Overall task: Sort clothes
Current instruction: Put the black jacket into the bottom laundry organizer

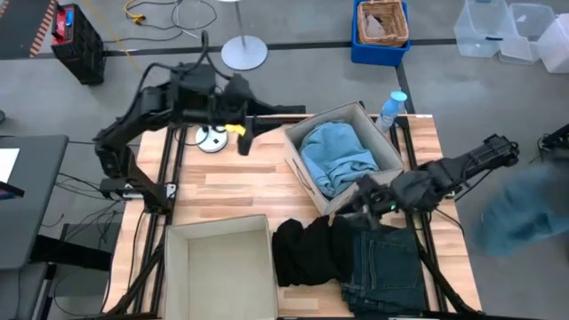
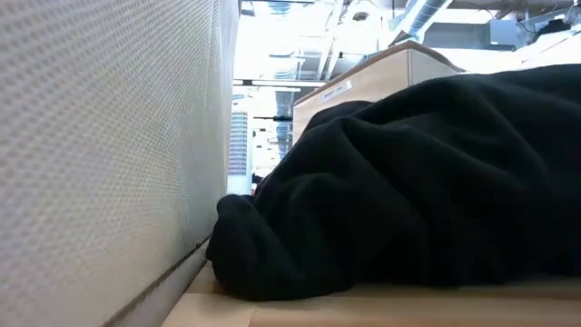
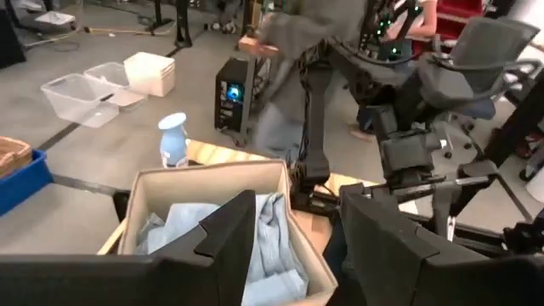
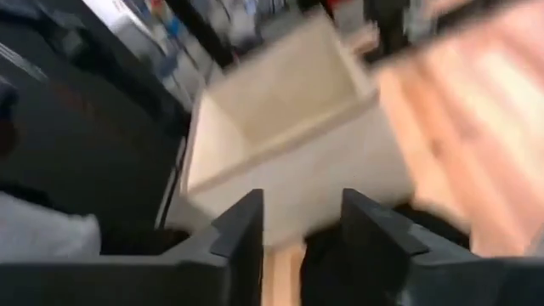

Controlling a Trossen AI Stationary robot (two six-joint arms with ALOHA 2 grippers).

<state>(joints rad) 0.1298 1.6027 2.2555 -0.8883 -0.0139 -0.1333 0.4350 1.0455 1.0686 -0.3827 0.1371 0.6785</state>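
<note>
A black garment [image 1: 307,249] lies bunched on the table near its front edge, and it fills the low view [image 2: 427,182]. Dark blue-green jeans [image 1: 387,262] lie flat to its right. Light blue cloth [image 1: 336,156] lies in the far cardboard box [image 1: 298,164] and shows as a pale denim piece in the left wrist view [image 3: 268,238]. I cannot pick out a turquoise top. My right gripper [image 1: 367,211] is open and empty [image 4: 302,238] over the far edge of the black garment and jeans. My left gripper [image 1: 244,135] is open and empty [image 3: 293,255], held high left of the far box.
An empty cardboard box [image 1: 222,267] stands at the near left, its wall close in the low view [image 2: 109,154]. A spray bottle [image 1: 391,108] stands behind the far box. A blurred blue shape [image 1: 520,209], perhaps a person, is off the table's right side.
</note>
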